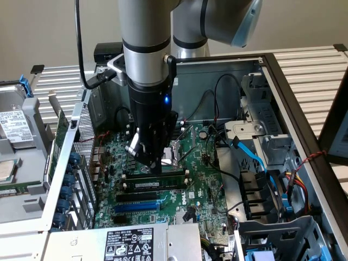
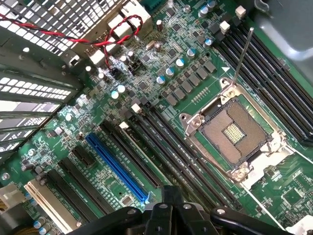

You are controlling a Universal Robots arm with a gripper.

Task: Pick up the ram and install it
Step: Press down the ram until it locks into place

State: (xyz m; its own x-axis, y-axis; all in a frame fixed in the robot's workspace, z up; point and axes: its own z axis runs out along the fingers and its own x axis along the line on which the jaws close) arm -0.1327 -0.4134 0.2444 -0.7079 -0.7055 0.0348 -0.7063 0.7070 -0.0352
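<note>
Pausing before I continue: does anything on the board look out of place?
The processor socket is empty, and its thin metal lever sticks up beside it, seemingly unlatched. Nothing looks spilled or broken.

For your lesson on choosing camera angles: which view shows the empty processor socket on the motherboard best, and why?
The wrist view: the processor socket lies open and unobstructed there, with its contact grid and metal frame plain. In the exterior view, the socket is partly hidden behind the gripper.

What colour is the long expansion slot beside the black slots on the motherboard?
Bright blue expansion slot, clearest in the wrist view.
</note>
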